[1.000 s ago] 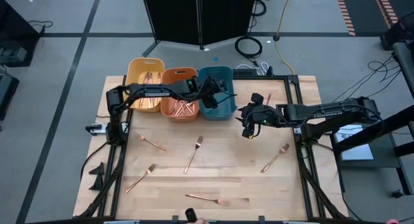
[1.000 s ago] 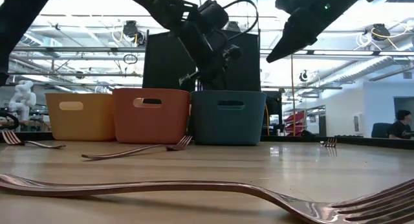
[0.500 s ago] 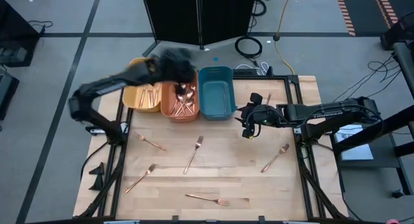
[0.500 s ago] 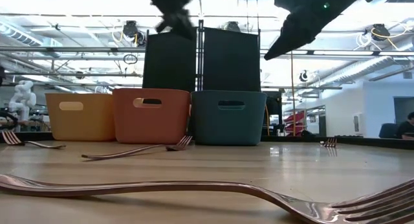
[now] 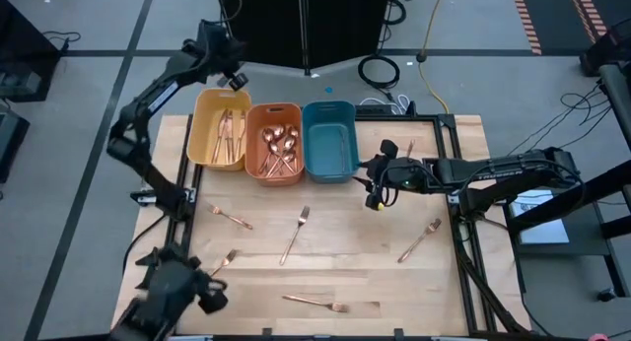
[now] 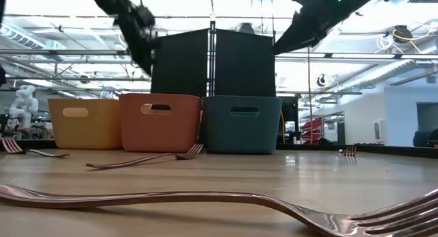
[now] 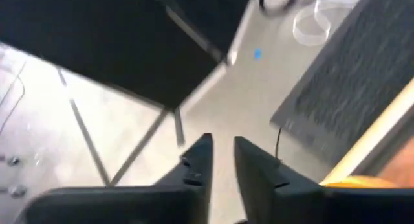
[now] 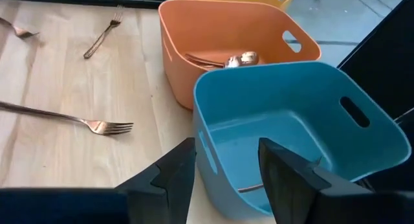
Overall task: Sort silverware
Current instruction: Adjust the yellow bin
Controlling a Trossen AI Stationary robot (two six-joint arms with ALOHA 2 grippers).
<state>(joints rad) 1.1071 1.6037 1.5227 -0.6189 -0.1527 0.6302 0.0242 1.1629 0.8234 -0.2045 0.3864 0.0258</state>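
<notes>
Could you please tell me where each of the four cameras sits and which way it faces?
High view: overhead, looking straight down at the wooden table; both arms show.
Low view: at tabletop height, looking level past a fork toward the bins; arms overhead.
Left wrist view: beyond the table's back edge, facing floor; left gripper.
Right wrist view: facing the teal bin; right gripper open.
Shared: high and right wrist both show the orange bin.

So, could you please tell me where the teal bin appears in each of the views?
High view: teal bin, rightmost of three at the table's back edge.
Low view: centre, right of the orange bin.
Left wrist view: not in it.
Right wrist view: foreground.
Shared landmark: the orange bin beside it.
</notes>
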